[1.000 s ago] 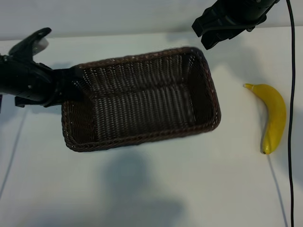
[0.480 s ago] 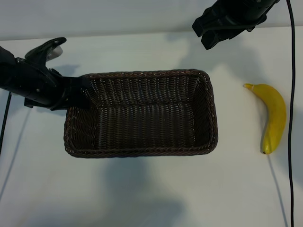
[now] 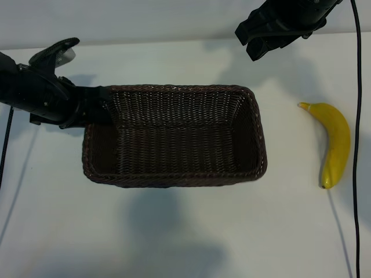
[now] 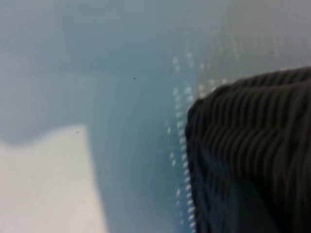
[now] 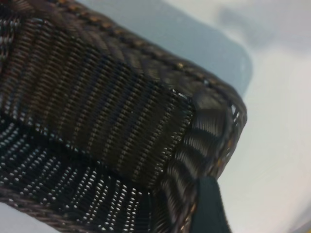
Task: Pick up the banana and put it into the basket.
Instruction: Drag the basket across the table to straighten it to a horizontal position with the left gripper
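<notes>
The yellow banana (image 3: 336,139) lies on the white table at the right, apart from everything. The dark-brown wicker basket (image 3: 174,178) sits flat in the middle with nothing in it. My left gripper (image 3: 95,110) is at the basket's left end, dark against the rim; its hold on the weave is hidden. The left wrist view shows mostly tabletop and a basket corner (image 4: 252,145) close up. My right gripper (image 3: 255,40) hangs open and holds nothing, above the basket's far right corner. One of its fingertips (image 5: 209,206) shows over the basket wall (image 5: 97,97).
A black cable (image 3: 355,116) runs down the table's right side just past the banana. Another thin cable (image 3: 6,156) trails at the far left. White tabletop (image 3: 185,231) stretches in front of the basket.
The basket was tilted and skewed a second ago; now it lies flat and square on the table. The left arm shifted slightly with it. The right arm and banana have not moved.
</notes>
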